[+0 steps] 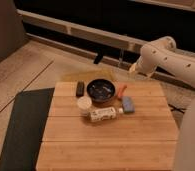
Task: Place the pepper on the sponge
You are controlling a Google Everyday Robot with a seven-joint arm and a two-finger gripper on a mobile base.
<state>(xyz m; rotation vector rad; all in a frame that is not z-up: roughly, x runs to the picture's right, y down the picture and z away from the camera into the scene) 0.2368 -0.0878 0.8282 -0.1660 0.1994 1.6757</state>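
The small orange-red pepper lies on the wooden table, just right of the dark bowl. The blue-grey sponge sits a little in front of it, close but apart. My gripper hangs beyond the table's far edge, above and behind the pepper, at the end of the white arm that reaches in from the right. It is open with nothing in it.
A small black block lies left of the bowl. In front of the bowl stand a white cup and a white bottle on its side. A dark mat covers the floor at the left.
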